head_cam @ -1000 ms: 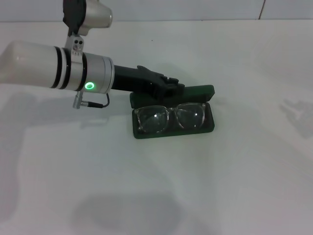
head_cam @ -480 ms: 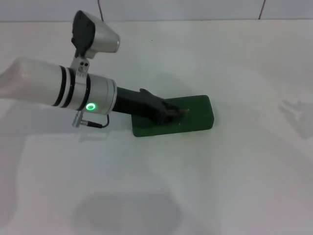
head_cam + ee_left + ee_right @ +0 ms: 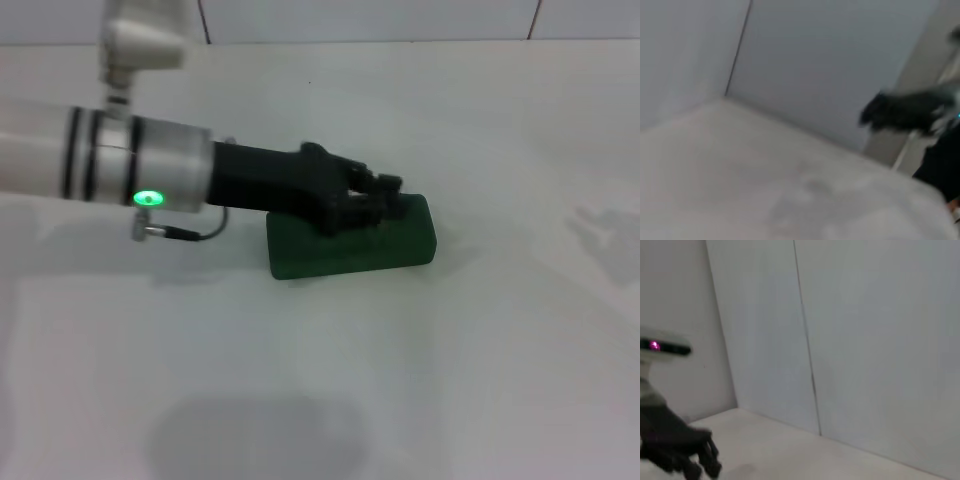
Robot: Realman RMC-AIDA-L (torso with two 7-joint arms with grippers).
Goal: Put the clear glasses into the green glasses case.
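green glasses case (image 3: 350, 250) closed | left gripper (image 3: 385, 195) at far edge

Dark green rounded-rectangular hinged glasses case (image 3: 350, 250) is closed, contents not visible. Black left gripper (image 3: 385, 195) covers the lid's far-left part; finger state unreadable. Left arm cut off at left edge. Right gripper out of head view. Left wrist view blurred.
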